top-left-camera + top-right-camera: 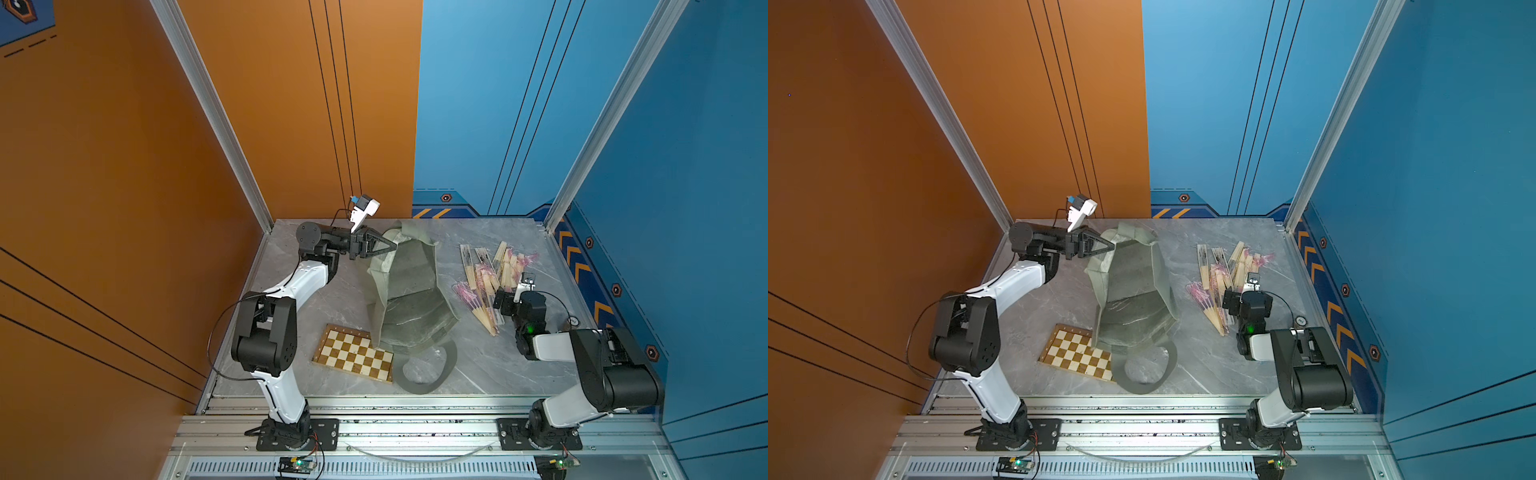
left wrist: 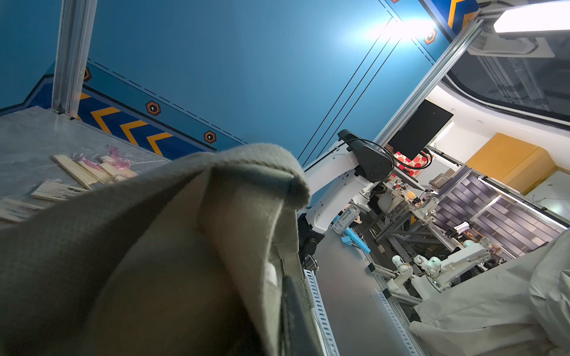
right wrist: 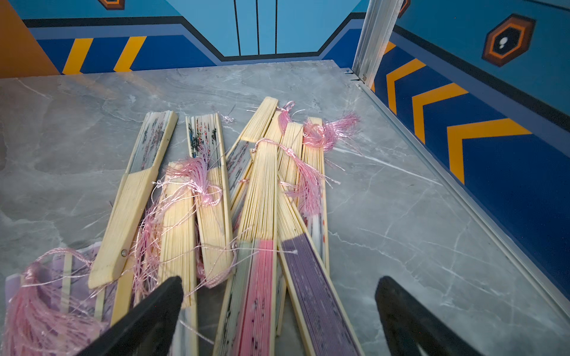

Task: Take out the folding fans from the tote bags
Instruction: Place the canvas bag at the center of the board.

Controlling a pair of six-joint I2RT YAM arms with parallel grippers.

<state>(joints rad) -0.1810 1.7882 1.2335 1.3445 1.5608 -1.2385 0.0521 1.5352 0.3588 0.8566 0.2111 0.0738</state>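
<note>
A grey marble-patterned table (image 1: 507, 365) is standing between an orange wall at 9 o'clock and blue walls at 12 and 3 o'clock in both top views.

The olive tote bag (image 1: 409, 291) (image 1: 1133, 291) is occupying the middle of the table. It is being held up at its 11 o'clock corner, so the cloth is hanging in folds down to the surface and is hiding what is inside. One strap handle (image 1: 419, 390) is lying as a loop on the table at 6 o'clock of the bag; the second handle I cannot make out.

The brown-and-cream chessboard (image 1: 353, 353) is lying flat at 7 o'clock of the bag, and one corner is going under the cloth.

The folding fans (image 1: 494, 270) (image 3: 262, 215) are lying closed in a loose heap on the table at 3 o'clock of the bag, apart from it. They are crossing each other under tangled pink tassels, and the lowest ones are covered, so a count is not sure.

The left gripper (image 1: 390, 246) is pinching the bag's top edge, its fingers pressed together on the cloth. In the left wrist view the tote bag (image 2: 154, 246) is filling the lower left part of the picture, and only a dark strip of one finger (image 2: 293, 308) is showing.

The right gripper (image 3: 280, 282) is hanging over the near end of the heap, its fingers spread wide and holding nothing. In the top views its own wrist is covering them.
</note>
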